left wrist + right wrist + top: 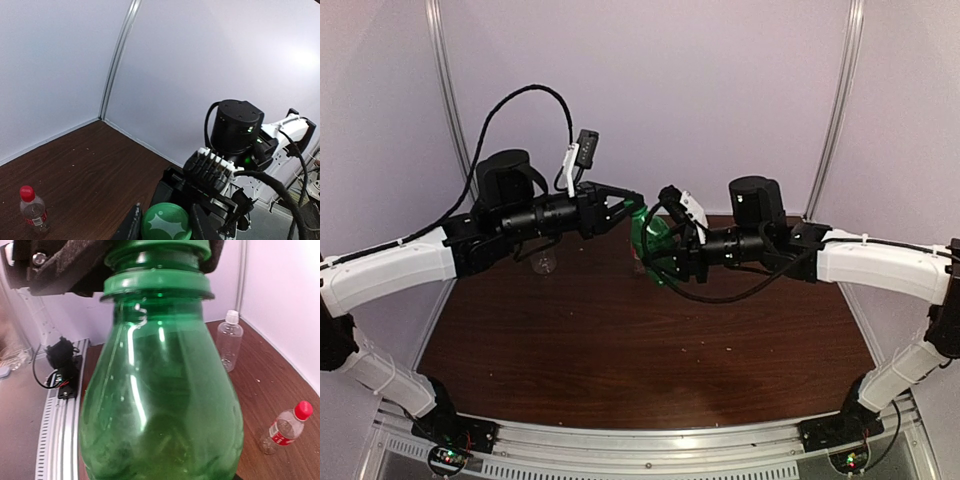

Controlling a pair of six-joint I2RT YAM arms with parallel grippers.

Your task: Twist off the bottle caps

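My right gripper [662, 258] is shut on the green bottle [650, 240] and holds it above the table; the bottle fills the right wrist view [160, 405] and hides my fingers there. My left gripper [628, 208] is shut on the green cap [166, 222], which sits on top of the bottle's neck [157, 246]. The taller clear bottle [229, 345] with its white cap [232, 316] stands on the table. The short red-label bottle [282, 429] with its red cap [303, 410] stands nearby and also shows in the left wrist view [34, 212].
The brown table [640, 350] is closed in by white walls at the back and sides. A clear bottle [545, 262] shows partly behind my left arm. A metal rail [650, 440] runs along the near edge.
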